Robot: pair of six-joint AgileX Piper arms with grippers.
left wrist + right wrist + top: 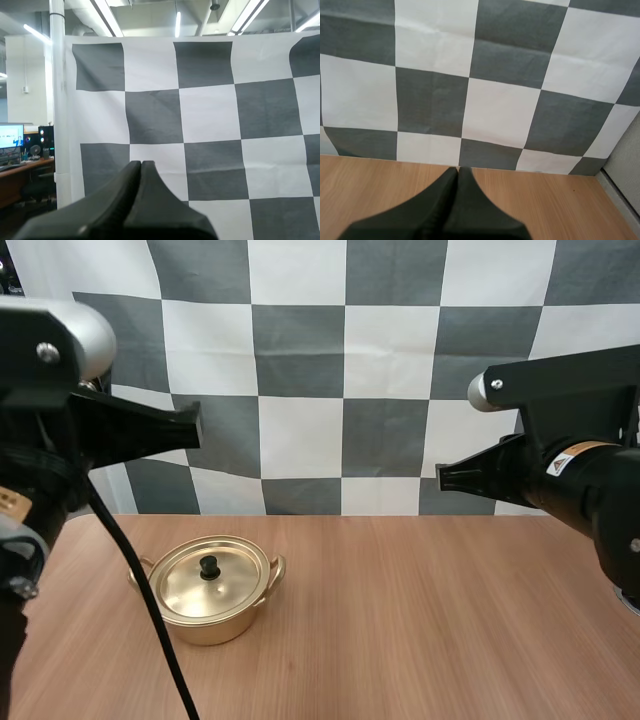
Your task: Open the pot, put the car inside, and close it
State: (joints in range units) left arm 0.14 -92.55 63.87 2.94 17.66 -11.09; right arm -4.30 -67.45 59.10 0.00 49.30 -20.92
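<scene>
On the table [430,630], lidded pot [210,592]; left tool [141,165] and right tool [458,171] aloft, both closed, empty.

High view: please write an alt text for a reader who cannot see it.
A gold pot with its lid on stands on the wooden table, toward the left. Both arms hang above the table, the left pincer and right pincer pointing inward.

My right gripper [458,171] has its two black fingers pressed flat together, making one dark wedge. The tips point to twelve o'clock, above the wooden table [545,200]. The wood spreads from nine o'clock round to three o'clock of my tips. The table's far edge runs across from about nine o'clock to about three o'clock.
</scene>
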